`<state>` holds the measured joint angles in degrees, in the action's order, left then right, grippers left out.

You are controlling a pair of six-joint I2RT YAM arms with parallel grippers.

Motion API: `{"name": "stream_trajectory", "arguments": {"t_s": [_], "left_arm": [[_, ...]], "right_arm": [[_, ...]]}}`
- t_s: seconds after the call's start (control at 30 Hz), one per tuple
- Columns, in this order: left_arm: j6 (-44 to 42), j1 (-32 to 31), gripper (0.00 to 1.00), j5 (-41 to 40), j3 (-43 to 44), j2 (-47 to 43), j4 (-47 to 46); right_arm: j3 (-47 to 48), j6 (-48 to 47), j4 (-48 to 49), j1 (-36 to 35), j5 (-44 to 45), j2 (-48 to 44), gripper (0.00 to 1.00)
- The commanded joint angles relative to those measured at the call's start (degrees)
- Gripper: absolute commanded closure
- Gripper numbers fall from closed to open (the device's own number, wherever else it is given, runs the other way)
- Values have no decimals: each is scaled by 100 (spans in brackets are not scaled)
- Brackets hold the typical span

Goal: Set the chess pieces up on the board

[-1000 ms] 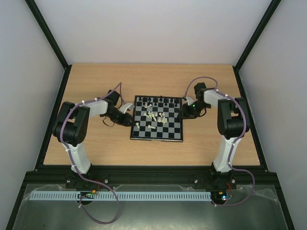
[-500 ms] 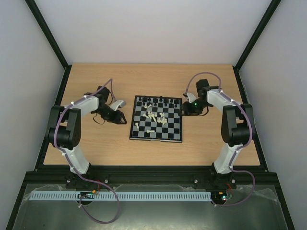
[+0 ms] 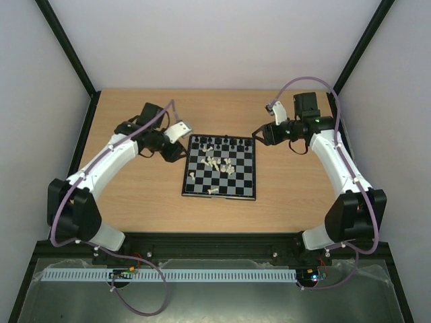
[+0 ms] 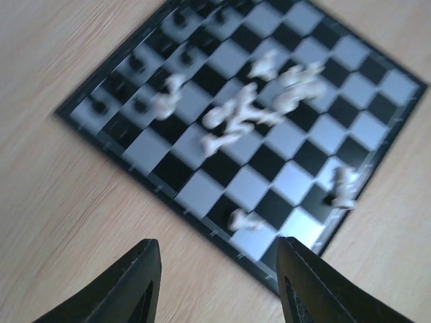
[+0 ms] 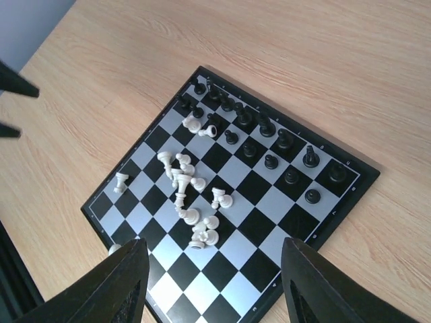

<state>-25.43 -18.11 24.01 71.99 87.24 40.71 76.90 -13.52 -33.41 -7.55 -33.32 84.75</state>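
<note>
The left hand (image 4: pixel 221 245) hangs with its fingers spread wide and nothing between them. The right hand (image 5: pixel 215 245) is the same, wide open and empty. A second ago both were down low, the left hand tight against the left edge of the chessboard (image 3: pixel 246 185) and the right hand tight against its right edge. Both arms have since drawn back and lifted, and the hands now sit off the board's far corners, each wrist camera looking down across the squares.

The board lies at the middle of the wooden worktop (image 3: pixel 135 202) and looks to have kept its place but for a slight shift. One white piece has moved toward the near edge; the others show no change that I can make out. The black pieces (image 5: pixel 269 145) stand along the two far ranks, roughly in order. The cream-white pieces (image 5: pixel 192 195) are mostly heaped in the centre, several tipped over. One stray white piece (image 5: pixel 121 182) lies near the left edge, and another lies at the near edge.

I take the retreat as a pause to survey the board, since neither hand carries a piece. The white side remains to be set: its two near ranks are nearly bare. The tangled heap will be awkward to pick from, as the pieces are small and lie touching.
</note>
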Motion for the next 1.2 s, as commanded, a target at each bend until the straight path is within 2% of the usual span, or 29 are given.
{"name": "stream_trajectory", "arguments": {"t_s": [0.0,0.17,0.3,0.47,0.6,0.87,1.17], "left_arm": [[-286,-757,49,55,17,-361,-13],[183,-1029,46,-74,-686,-587,-426],[-103,-1349,46,-239,-1183,-749,-388],[241,-1650,46,-222,-1374,-797,-527],[253,-1882,48,-580,-1628,-638,-848],[250,-1999,56,-769,-1352,45,-1252],[-166,-2307,52,-708,-1101,776,-1608]], "right_arm": [[-251,187,-49,-57,6,-130,45],[-586,2,-308,-54,765,-620,46],[-1065,140,-336,-60,461,-871,47],[-1559,160,-184,-97,237,-1044,49],[-1685,200,-193,-97,237,-1211,49],[-1917,156,-169,-97,460,-1506,49],[-2008,115,-199,-94,655,-1518,49]]}}
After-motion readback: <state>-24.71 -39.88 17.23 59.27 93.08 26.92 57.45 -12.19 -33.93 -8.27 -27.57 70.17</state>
